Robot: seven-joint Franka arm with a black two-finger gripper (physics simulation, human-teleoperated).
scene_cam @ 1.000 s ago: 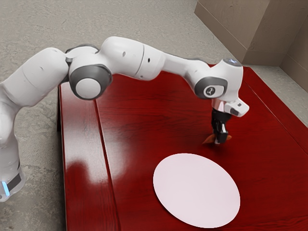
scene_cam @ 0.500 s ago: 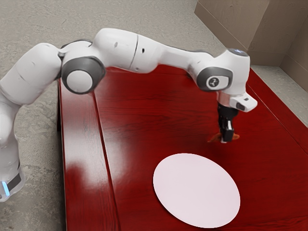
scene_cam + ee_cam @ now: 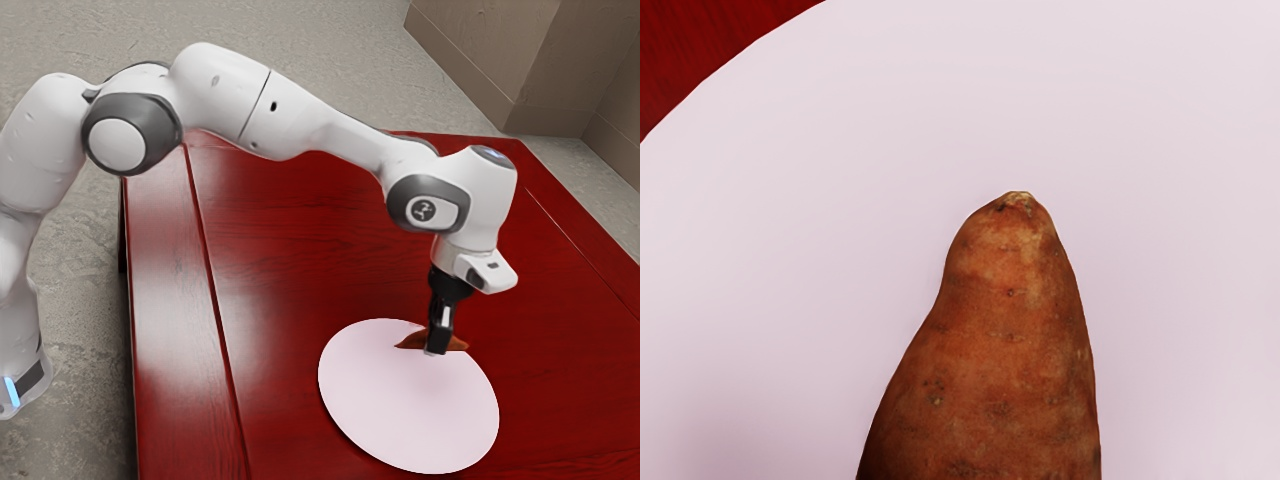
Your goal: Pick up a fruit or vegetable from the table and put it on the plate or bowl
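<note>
- The hand (image 3: 436, 347) was clamped on the sweet potato (image 3: 409, 343), which lay crosswise between its fingers, low over the far rim of the white plate (image 3: 400, 415) on the red surface (image 3: 290, 240).
- In the wrist view, the sweet potato (image 3: 990, 370) showed its tapered tip over the plate (image 3: 790, 250). Its other end was cut off.
- Whether it touched the plate could not be told.

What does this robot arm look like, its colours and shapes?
The arm is a chain of glossy white rounded shells with grey round joint caps; the cap near the hand bears a small white emblem. A blue light glows at the base. The gripper is black and slim.
</note>
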